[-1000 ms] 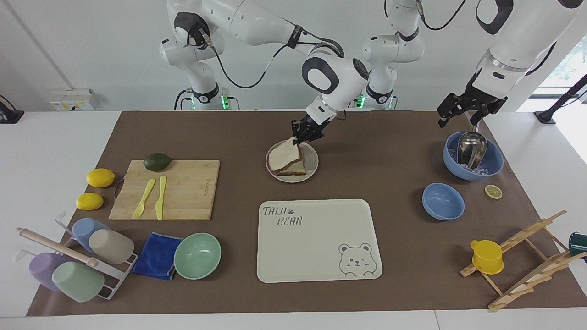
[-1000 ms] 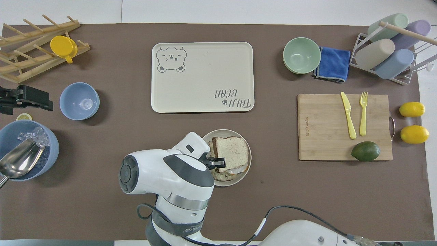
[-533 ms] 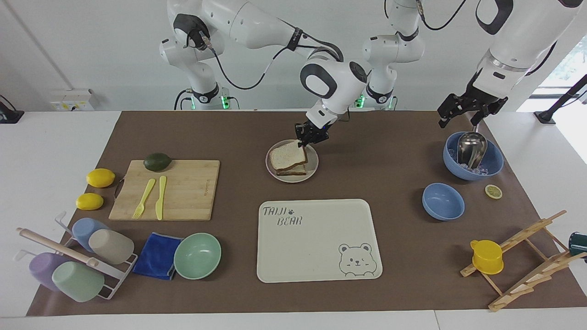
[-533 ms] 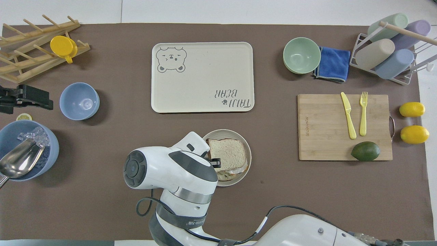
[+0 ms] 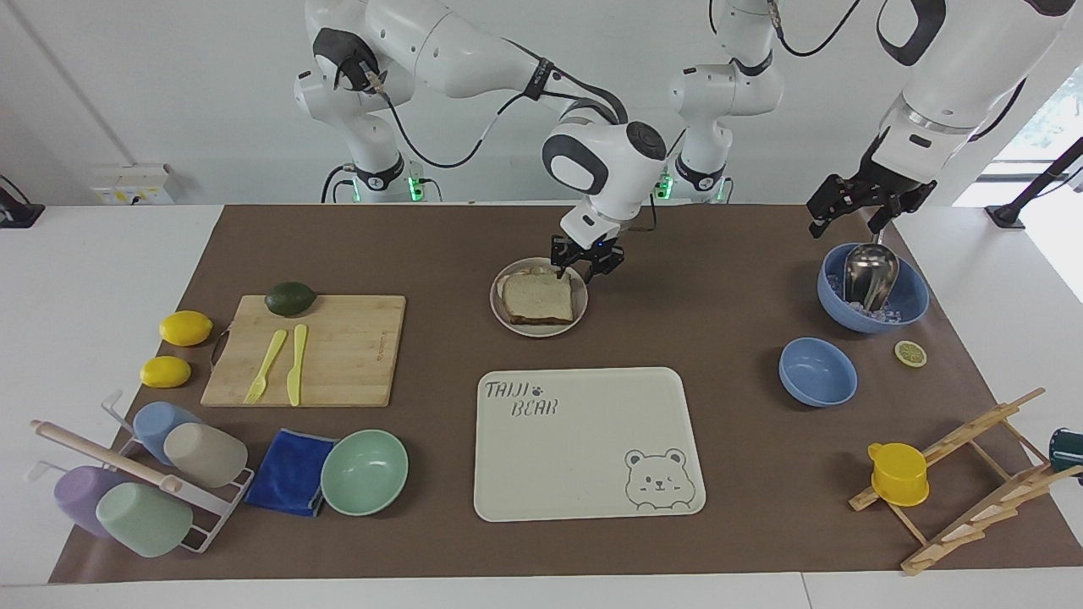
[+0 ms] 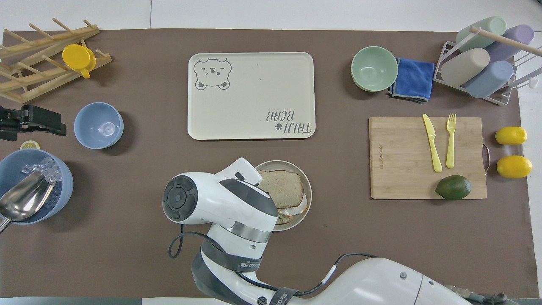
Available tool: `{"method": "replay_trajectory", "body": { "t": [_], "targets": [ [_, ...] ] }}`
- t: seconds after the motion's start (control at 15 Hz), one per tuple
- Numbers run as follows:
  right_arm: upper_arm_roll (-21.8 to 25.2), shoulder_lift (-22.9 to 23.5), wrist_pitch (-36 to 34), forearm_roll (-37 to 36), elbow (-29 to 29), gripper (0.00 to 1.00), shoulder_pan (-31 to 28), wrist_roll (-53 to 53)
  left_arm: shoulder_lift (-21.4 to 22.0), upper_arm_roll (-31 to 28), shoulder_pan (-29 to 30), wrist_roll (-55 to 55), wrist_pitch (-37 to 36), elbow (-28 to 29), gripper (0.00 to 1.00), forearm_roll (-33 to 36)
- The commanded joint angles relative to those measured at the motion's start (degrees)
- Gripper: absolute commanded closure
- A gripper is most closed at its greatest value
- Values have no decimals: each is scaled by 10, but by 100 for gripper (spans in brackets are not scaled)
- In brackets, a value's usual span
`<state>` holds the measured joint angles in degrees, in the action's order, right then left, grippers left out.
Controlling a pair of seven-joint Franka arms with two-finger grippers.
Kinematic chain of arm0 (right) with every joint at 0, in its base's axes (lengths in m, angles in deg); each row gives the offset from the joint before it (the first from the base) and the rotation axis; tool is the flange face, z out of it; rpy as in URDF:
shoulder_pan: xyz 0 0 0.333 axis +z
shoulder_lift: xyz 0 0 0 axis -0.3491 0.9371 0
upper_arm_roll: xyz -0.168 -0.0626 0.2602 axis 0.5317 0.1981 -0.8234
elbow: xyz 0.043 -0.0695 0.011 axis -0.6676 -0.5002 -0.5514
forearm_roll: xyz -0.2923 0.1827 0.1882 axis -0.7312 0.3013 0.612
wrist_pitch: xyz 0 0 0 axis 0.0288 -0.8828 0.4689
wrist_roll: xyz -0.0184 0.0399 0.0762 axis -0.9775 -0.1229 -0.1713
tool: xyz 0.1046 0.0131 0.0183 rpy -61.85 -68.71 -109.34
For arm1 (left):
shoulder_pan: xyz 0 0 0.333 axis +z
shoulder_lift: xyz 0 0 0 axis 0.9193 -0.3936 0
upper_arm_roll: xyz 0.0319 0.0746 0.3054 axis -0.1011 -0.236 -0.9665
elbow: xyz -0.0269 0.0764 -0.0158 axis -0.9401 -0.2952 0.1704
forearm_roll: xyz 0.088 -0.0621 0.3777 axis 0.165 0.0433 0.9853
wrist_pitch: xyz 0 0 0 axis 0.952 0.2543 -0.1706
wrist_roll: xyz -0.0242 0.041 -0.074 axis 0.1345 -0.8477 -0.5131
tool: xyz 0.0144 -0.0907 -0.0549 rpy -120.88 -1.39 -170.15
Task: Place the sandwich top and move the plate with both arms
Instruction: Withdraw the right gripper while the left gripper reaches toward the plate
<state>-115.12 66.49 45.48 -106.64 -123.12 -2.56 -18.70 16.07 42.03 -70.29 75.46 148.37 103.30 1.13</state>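
We count one sandwich top (image 5: 536, 293) lying flat on the stack on one plate (image 5: 578, 314), nearer the robots than one tray (image 5: 584, 474). Right gripper (image 5: 586, 265) hovers over the plate's edge, fingers released; left gripper (image 5: 854, 203) waits over one ice bowl (image 5: 912, 301), open and empty.

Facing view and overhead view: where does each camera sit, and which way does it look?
Facing view: high across the table, looking back at the robots, cut off at the top; right gripper over the plate, left gripper raised near the ice bowl.
Overhead view: high above the robots' end, looking steeply down and forward; the right arm hides part of the plate.
Shared: the same table and sandwich top, seen half a turn apart.
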Motion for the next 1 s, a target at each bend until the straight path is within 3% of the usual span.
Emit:
{"method": "replay_trajectory", "body": {
  "t": [0.0,0.13,0.27,0.47,0.8,0.93],
  "targets": [
    [-31,-15,6,22,-5,39,-54,-2,37,3,4,-7,46,63,0,-4],
    [-95,-36,-16,38,-8,38,-144,38,46,3,0,-7,60,87,0,-4],
    [-169,-39,-83,37,-3,37,-236,96,53,4,-2,-8,71,105,0,-4],
    [-229,-39,-124,37,8,37,-330,141,62,10,-23,-40,106,150,0,-4],
    [-250,-42,-129,39,9,35,-405,191,65,11,-107,-113,178,229,0,-25],
    [-247,-44,-132,63,14,33,-440,265,65,11,-131,-114,198,255,0,-54]
  ]
}}
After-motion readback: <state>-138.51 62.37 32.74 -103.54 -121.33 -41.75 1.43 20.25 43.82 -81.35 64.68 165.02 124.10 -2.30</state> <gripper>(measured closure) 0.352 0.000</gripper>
